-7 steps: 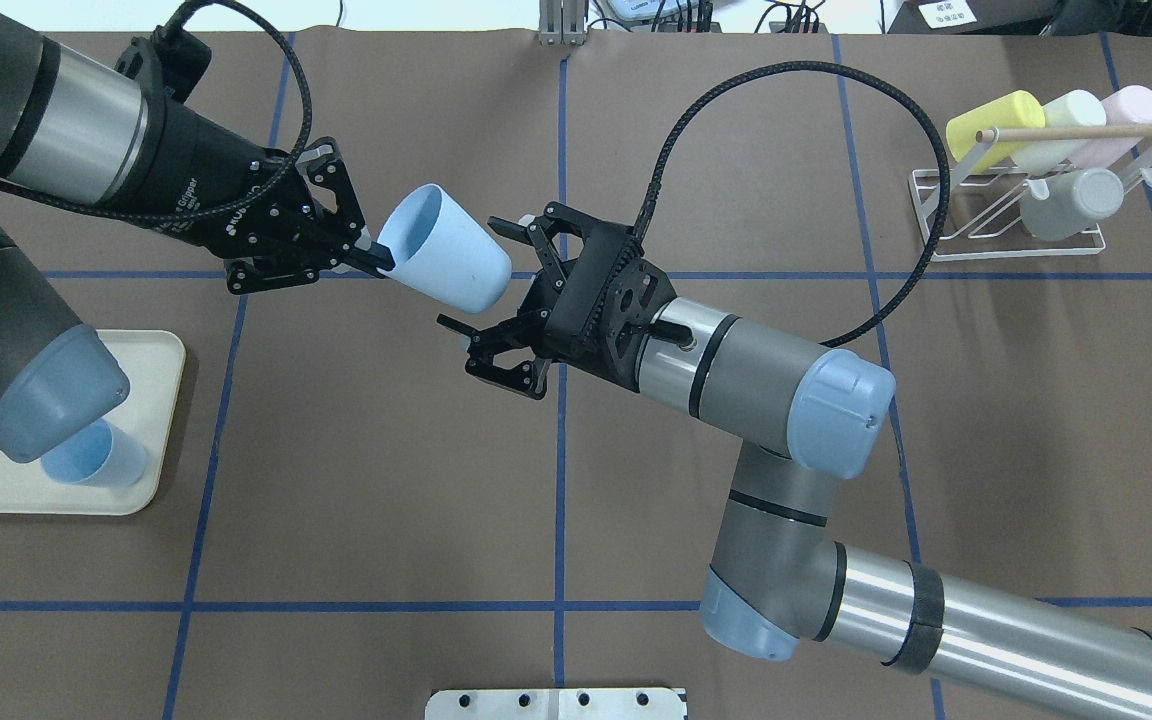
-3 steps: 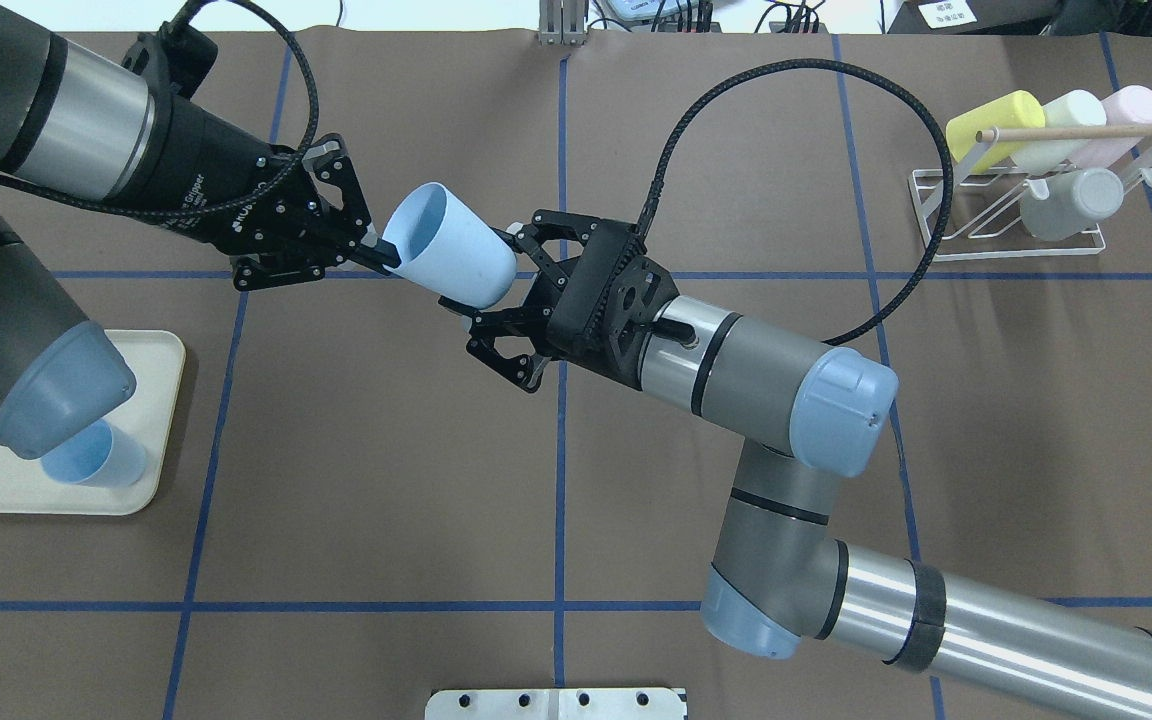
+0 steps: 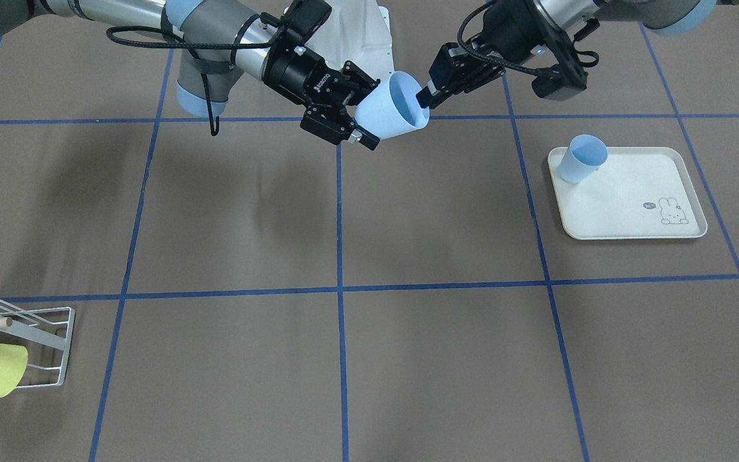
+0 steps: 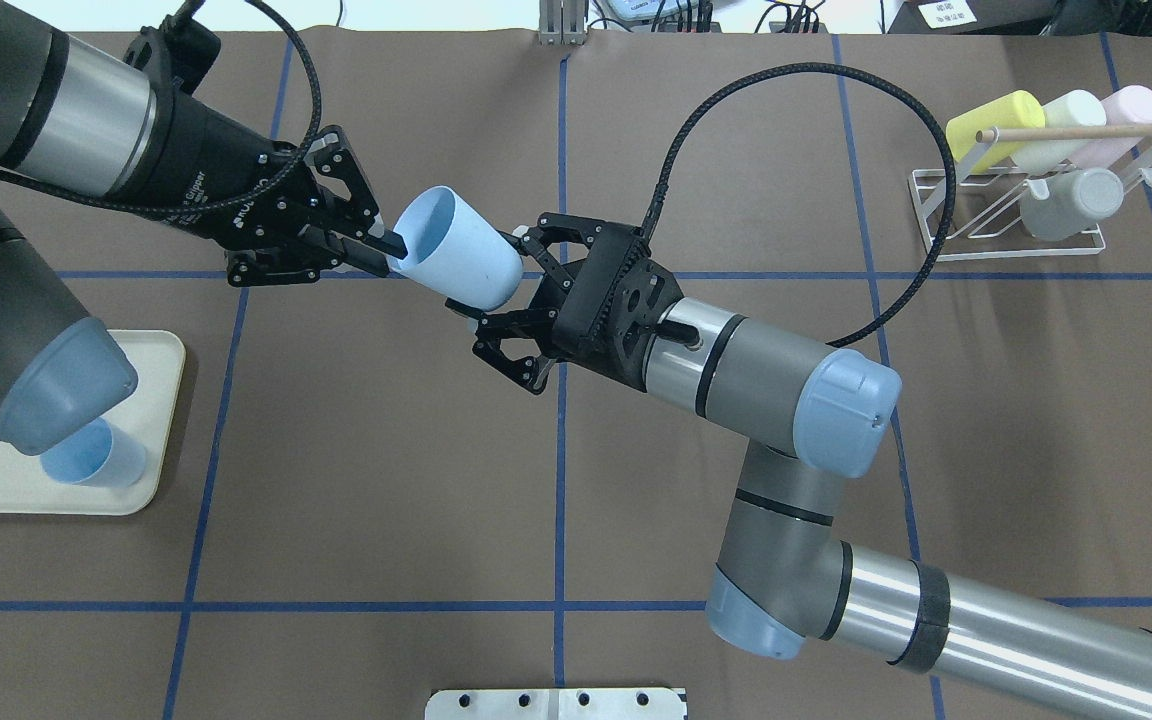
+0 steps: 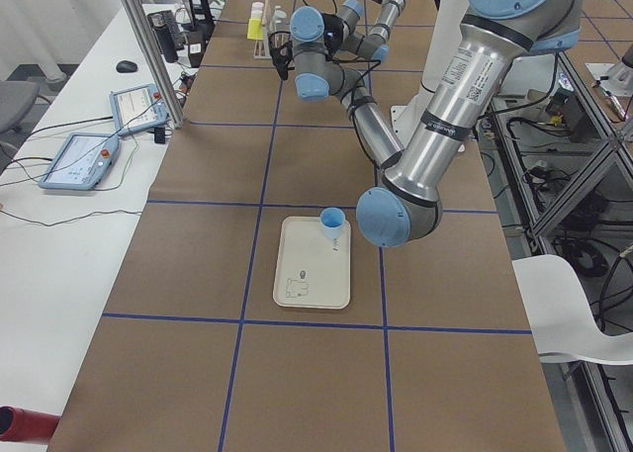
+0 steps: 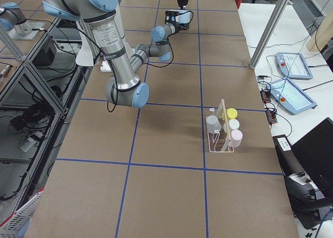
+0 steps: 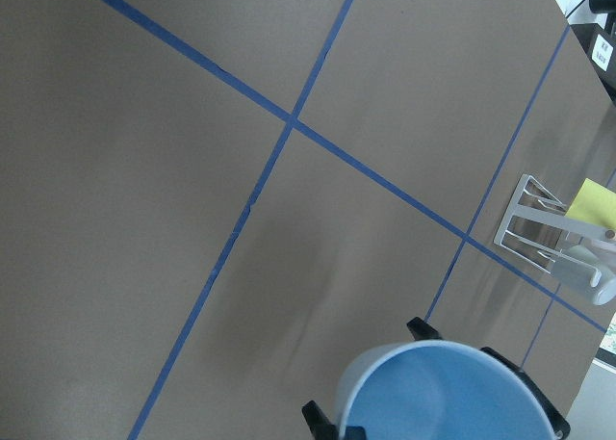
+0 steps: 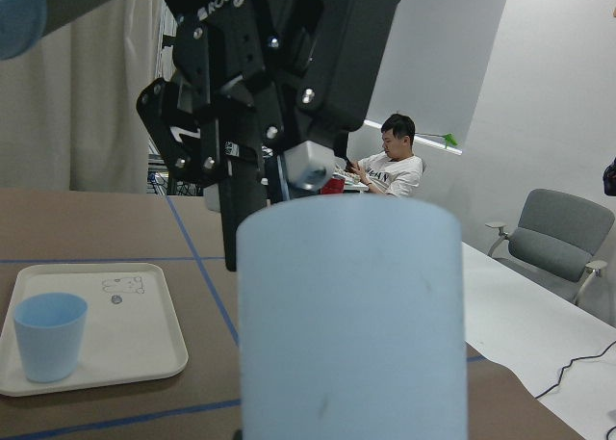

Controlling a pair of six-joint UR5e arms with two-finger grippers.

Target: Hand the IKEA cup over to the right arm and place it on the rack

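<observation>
The light blue IKEA cup (image 4: pixel 461 255) hangs on its side in mid-air over the table's middle, between the two arms. My left gripper (image 4: pixel 391 250) is shut on its rim, one finger inside the mouth. The right arm (image 4: pixel 736 360) reaches in from the other side, and my right gripper (image 4: pixel 491 275) has its fingers closed against the cup's base. The front-facing view shows the same: cup (image 3: pixel 392 109), left gripper (image 3: pixel 422 99), right gripper (image 3: pixel 366 112). The right wrist view shows the cup's side up close. The white wire rack (image 4: pixel 936 215) stands at the far right.
The rack holds yellow, cream, pink and grey cups under a wooden dowel (image 4: pixel 1086 131). A cream rabbit-print tray (image 3: pixel 632 192) near the left arm carries a second blue cup (image 3: pixel 581 158). A person (image 8: pixel 390 166) sits in the background.
The right gripper has moved up to the cup's base and its fingers have closed in from wide open. The left gripper has carried the cup slightly to the right.
</observation>
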